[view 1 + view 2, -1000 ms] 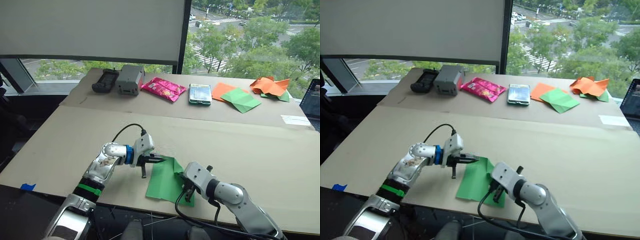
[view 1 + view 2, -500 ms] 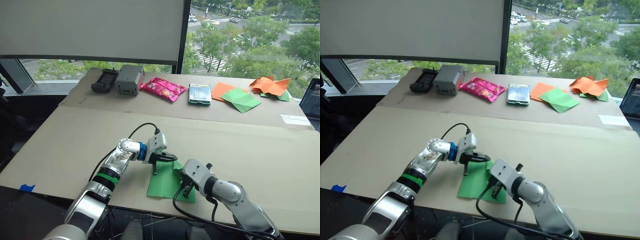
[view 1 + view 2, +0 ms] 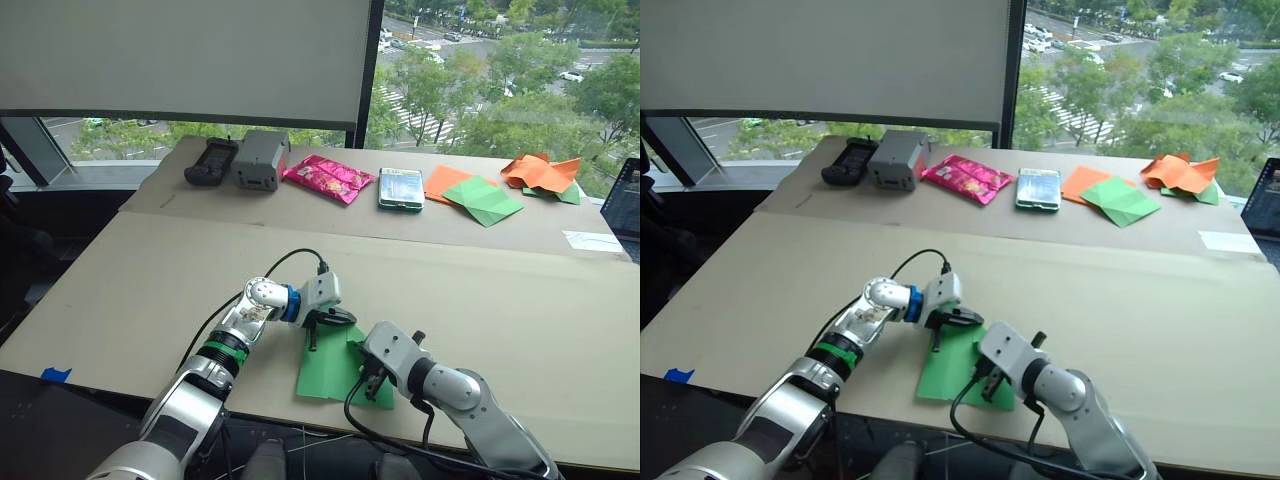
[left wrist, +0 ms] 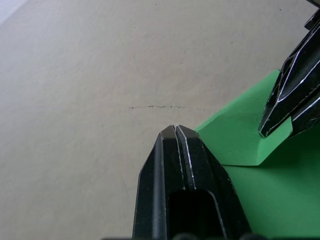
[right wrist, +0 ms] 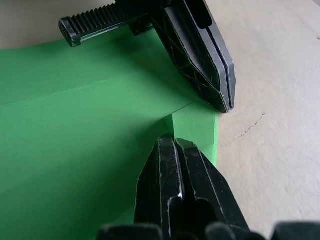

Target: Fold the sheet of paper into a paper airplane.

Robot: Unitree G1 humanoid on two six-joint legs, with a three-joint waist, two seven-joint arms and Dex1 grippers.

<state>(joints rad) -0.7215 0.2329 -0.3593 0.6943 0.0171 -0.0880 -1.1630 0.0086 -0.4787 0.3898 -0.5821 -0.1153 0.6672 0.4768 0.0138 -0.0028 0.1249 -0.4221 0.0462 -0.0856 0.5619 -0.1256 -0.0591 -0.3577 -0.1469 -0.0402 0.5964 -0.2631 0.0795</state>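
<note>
Green paper, the sheet of paper (image 3: 335,368), lies flat on the tan surface (image 3: 500,290) close to its near edge, roughly midway along that edge; one far corner of the sheet is turned over into a small folded flap, seen in both wrist views; the left claw (image 3: 343,318) sits at the sheet's far edge with its two black fingers pressed together, tips down by the folded corner, gripping nothing that can be seen; the right claw (image 3: 375,378) rests over the sheet's right side, its fingers likewise closed against each other, and in the right wrist view (image 5: 187,165) their tips lie on the green just beside the flap; whether either claw pinches the paper itself cannot be told; the two claws are near each other, tips almost meeting over that corner. Along the far edge of the surface, from left to right, stand a black holder (image 3: 210,160), a grey box (image 3: 260,160), a pink snack bag (image 3: 327,177), a flat box with a pale top, a flat orange paper (image 3: 443,181) under a paler green folded paper (image 3: 485,200), and a crumpled orange paper (image 3: 540,171); all are well apart from the sheet.
</note>
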